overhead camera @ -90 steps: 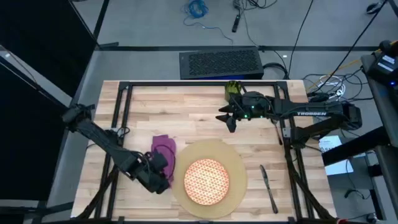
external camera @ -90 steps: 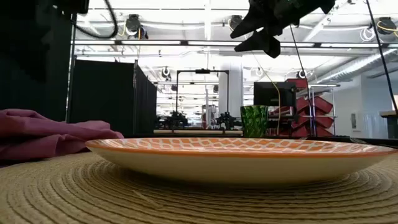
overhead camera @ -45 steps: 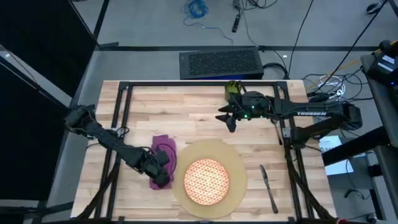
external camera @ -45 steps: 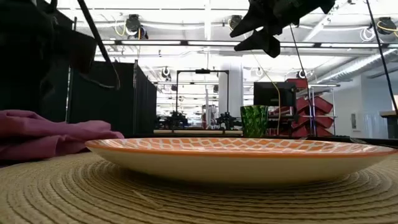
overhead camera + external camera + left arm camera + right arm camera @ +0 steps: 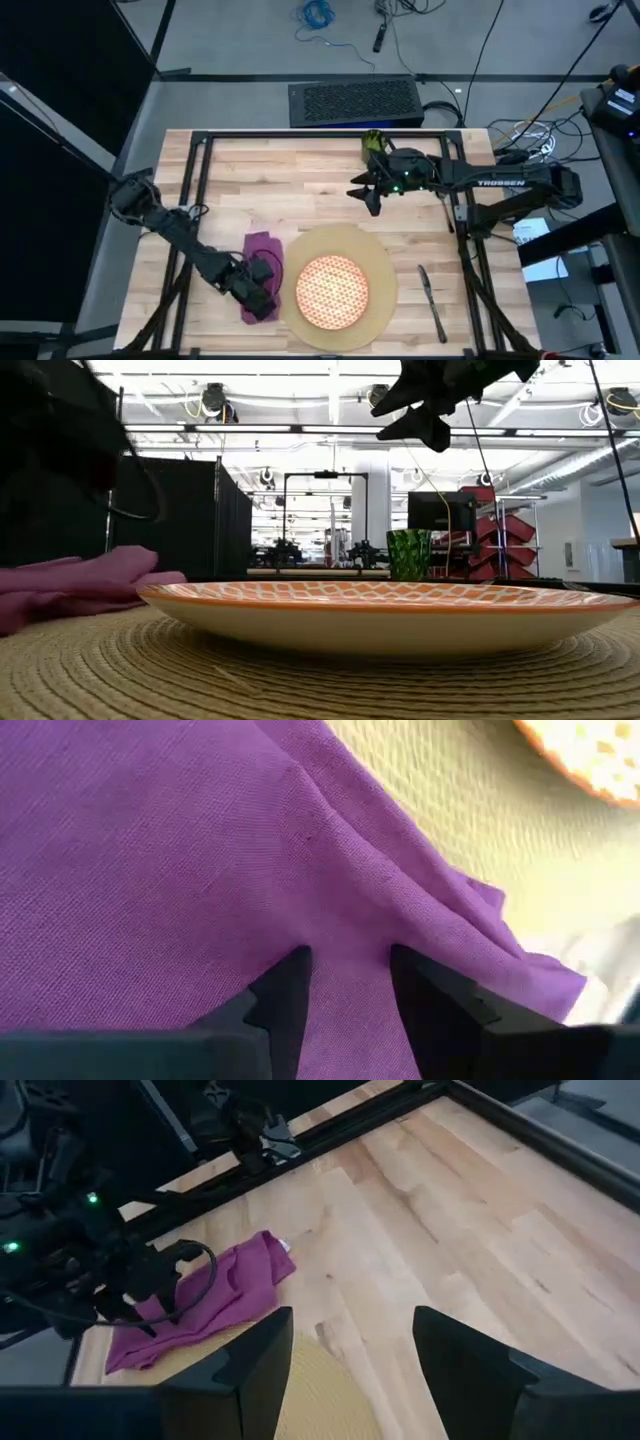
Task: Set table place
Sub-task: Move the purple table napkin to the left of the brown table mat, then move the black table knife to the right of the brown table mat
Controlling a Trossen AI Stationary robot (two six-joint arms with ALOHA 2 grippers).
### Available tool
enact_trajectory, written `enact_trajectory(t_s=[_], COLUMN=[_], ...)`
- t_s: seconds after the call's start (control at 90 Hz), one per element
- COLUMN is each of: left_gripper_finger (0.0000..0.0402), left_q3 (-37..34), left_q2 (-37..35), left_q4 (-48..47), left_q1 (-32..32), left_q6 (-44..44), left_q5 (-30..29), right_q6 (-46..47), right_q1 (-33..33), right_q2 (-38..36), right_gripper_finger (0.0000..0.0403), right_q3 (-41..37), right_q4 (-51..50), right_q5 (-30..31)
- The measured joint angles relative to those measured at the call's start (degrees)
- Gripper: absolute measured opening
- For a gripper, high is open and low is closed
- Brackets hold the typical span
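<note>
A purple napkin (image 5: 258, 245) lies as a long strip on the table (image 5: 300, 165), left of the round tan mat (image 5: 375, 262). The orange-and-white plate (image 5: 333, 290) sits on the mat. My left gripper (image 5: 260, 293) is down on the napkin's near part and open on it. A metal knife (image 5: 432, 302) lies right of the mat. The green cup (image 5: 374, 143) stands near the far edge. My right gripper (image 5: 362, 192) hangs open above the table beside the cup, holding nothing. My left gripper has its two fingers apart over the purple napkin (image 5: 345, 935). The fingers come down on it from above. Creases run along the mat side of the cloth, which lies on the table, its edge against the mat (image 5: 440, 810).
A black metal frame (image 5: 300, 137) runs around the tabletop, with rails crossing it at both sides. Bare wood shows between napkin and cup and at the far left. A dark keyboard-like box (image 5: 352, 100) lies beyond the far edge.
My left gripper has shifted a little toward the near edge and the mat with the napkin. The whole napkin has been drawn toward the near edge, its shape about the same. Its far end has shifted that way too.
</note>
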Motion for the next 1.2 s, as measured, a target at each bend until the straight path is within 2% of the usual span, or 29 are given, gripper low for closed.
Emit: enact_trajectory(t_s=[0.189,0.378,0.722,0.944,1.056,1.2], left_gripper_finger=[0.0131,0.0131,0.0131,0.0132,0.0132,0.0132], left_q3=[0.0,0.1,0.1,3.5,6.5,10.4], left_q2=[0.0,0.0,-0.2,-4.2,-7.2,-12.0], left_q4=[-0.3,-3.1,-6.9,-12.4,-18.7,-22.1], left_q1=[-4.4,-5.5,-6.0,-5.9,-5.9,-5.8], left_q6=[-8.2,-10.0,-3.8,0.8,2.9,5.3], left_q5=[-0.8,-0.5,2.4,-2.6,-2.8,-3.5], right_q6=[-0.2,-0.3,-0.4,-0.5,-0.7,-0.9], right_q1=[0.0,0.0,0.0,0.0,0.0,-0.1], right_q2=[0.0,0.0,0.0,0.0,0.0,0.0], right_gripper_finger=[0.0196,0.0196,0.0196,0.0196,0.0196,0.0196], right_q3=[0.0,0.0,0.0,0.0,0.0,0.0], right_q4=[0.0,0.0,0.1,0.3,1.0,1.4], right_q5=[0.0,-0.5,-1.5,-1.5,-1.4,-1.2])
